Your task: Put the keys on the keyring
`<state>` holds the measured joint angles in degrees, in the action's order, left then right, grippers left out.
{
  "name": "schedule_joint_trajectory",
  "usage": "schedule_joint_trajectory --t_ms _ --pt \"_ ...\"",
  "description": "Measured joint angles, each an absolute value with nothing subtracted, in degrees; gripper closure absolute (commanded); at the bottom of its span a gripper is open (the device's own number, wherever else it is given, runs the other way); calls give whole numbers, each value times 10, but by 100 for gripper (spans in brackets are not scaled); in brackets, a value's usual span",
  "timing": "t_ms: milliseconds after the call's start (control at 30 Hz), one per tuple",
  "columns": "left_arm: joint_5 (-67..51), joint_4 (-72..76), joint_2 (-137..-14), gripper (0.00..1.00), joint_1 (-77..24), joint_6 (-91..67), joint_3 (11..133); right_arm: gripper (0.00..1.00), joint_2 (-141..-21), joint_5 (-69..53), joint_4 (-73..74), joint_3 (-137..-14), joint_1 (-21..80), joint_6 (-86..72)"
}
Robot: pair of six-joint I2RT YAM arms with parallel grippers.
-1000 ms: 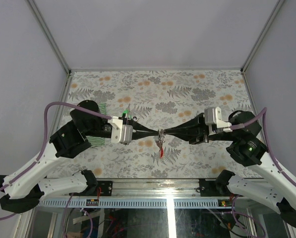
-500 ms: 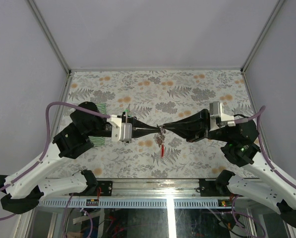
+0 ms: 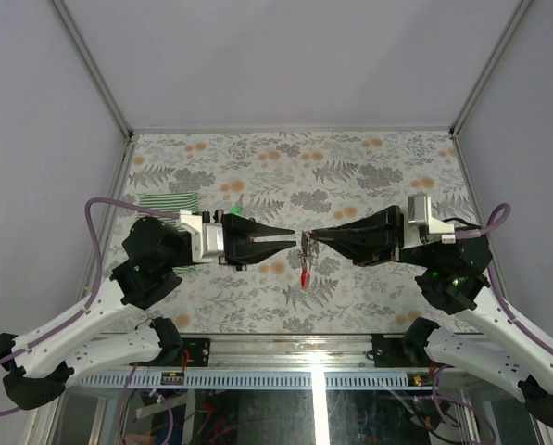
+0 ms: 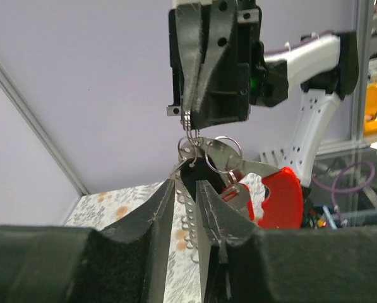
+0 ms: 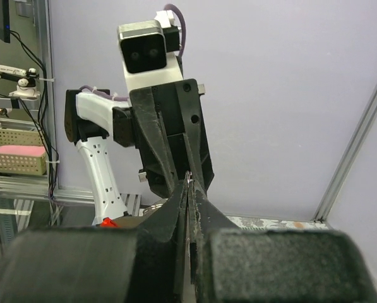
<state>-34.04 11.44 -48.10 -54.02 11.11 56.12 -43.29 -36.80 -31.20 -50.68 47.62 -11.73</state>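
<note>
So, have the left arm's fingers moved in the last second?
Yes. The left fingers opened slightly, just short of the keys.

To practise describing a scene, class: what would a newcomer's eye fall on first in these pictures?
Two black end effectors face tip to tip above the middle of the floral table. The right end effector pinches a keyring with a bright red tag dangling below, while the left end effector stands open just short of it.
</note>
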Motion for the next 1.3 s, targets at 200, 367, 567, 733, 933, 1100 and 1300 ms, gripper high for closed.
schedule_joint_trajectory --t_ms 200,367,567,733,933,1100,1300 --pt "-329 247 -491 77 -540 26 524 100 -430 -377 -309 -507 476 -104" --pt "-338 312 -507 77 -540 -14 524 100 -430 -387 -300 -507 476 -96" --pt "-354 341 -510 75 -540 -32 524 100 -430 -387 -293 -507 476 -90" --pt "-358 348 -514 75 -540 -38 524 100 -429 -387 -292 -507 476 -88" --pt "-358 352 -523 74 -540 -44 519 100 -426 -387 -295 -507 476 -88" --pt "-358 352 -528 74 -540 -49 515 100 -423 -387 -297 -507 476 -89" --pt "-364 359 -535 77 -540 -58 515 100 -423 -387 -300 -507 476 -89"
